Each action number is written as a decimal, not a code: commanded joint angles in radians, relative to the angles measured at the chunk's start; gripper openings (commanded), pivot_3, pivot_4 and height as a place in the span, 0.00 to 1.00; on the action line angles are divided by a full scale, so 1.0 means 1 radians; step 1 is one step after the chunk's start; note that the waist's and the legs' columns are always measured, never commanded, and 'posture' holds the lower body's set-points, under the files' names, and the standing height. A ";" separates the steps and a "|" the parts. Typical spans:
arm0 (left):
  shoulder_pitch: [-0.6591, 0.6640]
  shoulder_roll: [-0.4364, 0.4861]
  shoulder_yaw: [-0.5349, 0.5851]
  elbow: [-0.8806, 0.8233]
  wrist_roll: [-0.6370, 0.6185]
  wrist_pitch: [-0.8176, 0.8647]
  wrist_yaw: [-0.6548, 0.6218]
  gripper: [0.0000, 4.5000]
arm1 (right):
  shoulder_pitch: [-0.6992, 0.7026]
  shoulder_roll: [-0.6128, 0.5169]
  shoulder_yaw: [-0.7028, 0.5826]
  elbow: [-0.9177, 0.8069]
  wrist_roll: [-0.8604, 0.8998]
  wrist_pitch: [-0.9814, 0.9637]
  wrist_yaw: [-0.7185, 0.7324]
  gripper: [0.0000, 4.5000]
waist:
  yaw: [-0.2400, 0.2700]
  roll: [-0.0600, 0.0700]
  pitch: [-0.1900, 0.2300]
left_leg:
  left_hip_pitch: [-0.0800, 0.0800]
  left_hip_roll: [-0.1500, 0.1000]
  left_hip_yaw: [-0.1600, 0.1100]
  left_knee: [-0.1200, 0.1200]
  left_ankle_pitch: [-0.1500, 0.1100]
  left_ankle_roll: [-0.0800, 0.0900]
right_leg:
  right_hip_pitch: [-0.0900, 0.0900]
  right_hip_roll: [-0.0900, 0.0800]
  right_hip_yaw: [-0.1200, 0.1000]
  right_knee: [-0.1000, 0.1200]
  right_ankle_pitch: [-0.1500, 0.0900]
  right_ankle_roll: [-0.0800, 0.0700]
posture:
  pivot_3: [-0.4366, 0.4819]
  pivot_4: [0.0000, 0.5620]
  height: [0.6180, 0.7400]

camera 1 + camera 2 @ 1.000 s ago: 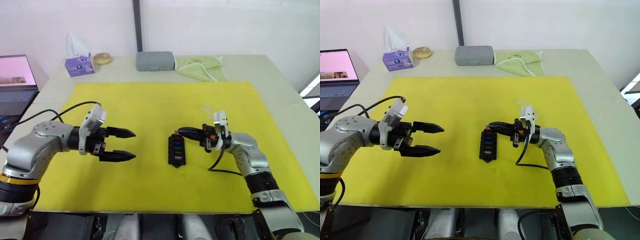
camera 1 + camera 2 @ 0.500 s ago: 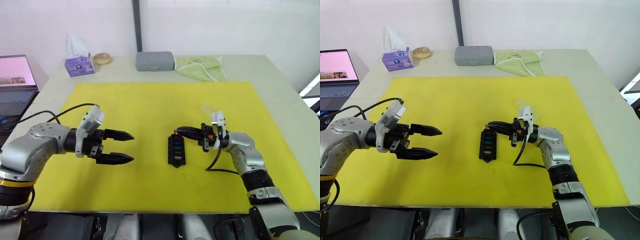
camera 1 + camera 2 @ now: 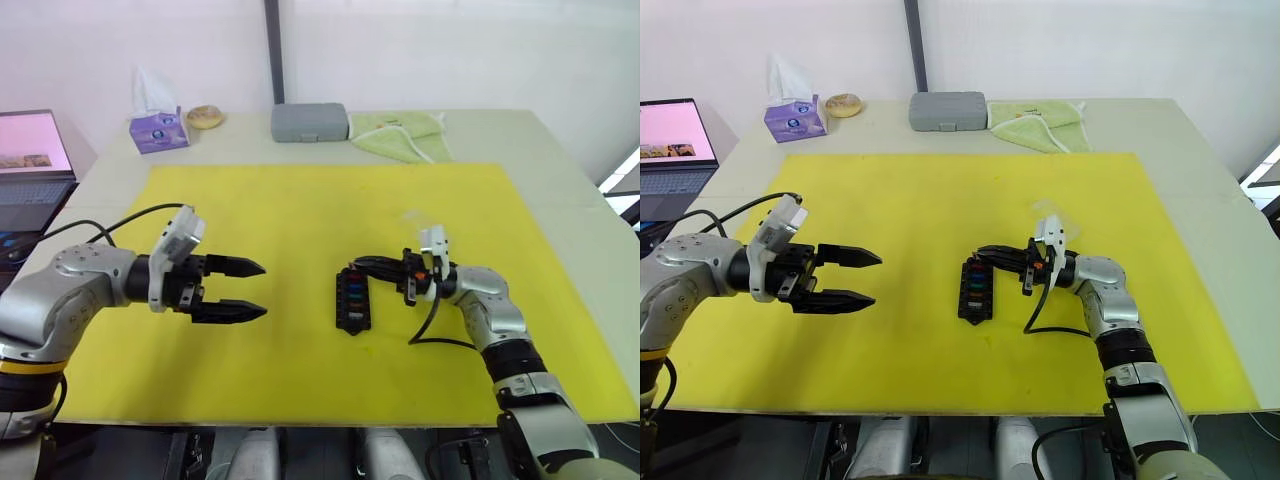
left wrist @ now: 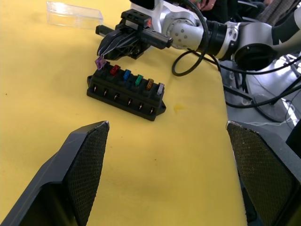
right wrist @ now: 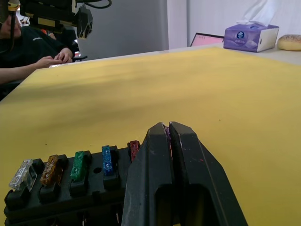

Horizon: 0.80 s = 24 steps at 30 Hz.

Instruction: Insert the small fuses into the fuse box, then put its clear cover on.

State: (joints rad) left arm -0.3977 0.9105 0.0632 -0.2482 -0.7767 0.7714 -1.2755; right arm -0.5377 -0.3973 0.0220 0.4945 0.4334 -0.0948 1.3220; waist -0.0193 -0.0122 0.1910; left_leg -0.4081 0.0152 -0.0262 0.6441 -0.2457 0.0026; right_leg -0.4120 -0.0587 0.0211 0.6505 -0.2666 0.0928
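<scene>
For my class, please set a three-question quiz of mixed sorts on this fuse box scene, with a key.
1. True or false: the clear cover already sits on the fuse box.
2. Which fuse does the right gripper hold at the box's end slot? A red, B purple, C green.
3. Fill in: the left gripper hovers over the yellow mat with its fingers ____.

Key: 1 false, it lies on the mat beyond the right gripper, apart from the box. 2 B, the purple fuse. 3 open.
</scene>
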 commanded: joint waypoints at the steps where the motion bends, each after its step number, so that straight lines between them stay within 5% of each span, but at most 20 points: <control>1: -0.011 0.012 0.035 -0.028 -0.020 0.002 0.005 0.93 | 0.010 0.010 -0.014 -0.017 -0.003 -0.022 0.007 0.00 | 0.000 0.000 0.000 | 0.000 0.000 0.000 0.000 0.000 0.000 | 0.000 0.000 0.000 0.000 0.000 0.000 | 0.48 0.27 1.00; 24: -0.023 -0.017 0.042 -0.006 -0.033 0.022 0.071 0.93 | 0.039 -0.005 0.013 0.046 -0.083 -0.157 0.030 0.00 | 0.002 0.000 0.000 | 0.001 0.000 0.000 0.001 0.000 0.000 | 0.002 0.000 0.000 0.000 0.000 0.000 | 0.48 0.27 1.00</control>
State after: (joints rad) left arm -0.4000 0.8912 0.0662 -0.2476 -0.7962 0.7976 -1.2125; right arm -0.5159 -0.3942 0.0243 0.5160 0.3775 -0.2533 1.3482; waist -0.0178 -0.0121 0.1907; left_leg -0.4071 0.0151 -0.0265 0.6451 -0.2457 0.0025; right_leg -0.4101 -0.0587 0.0209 0.6506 -0.2666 0.0928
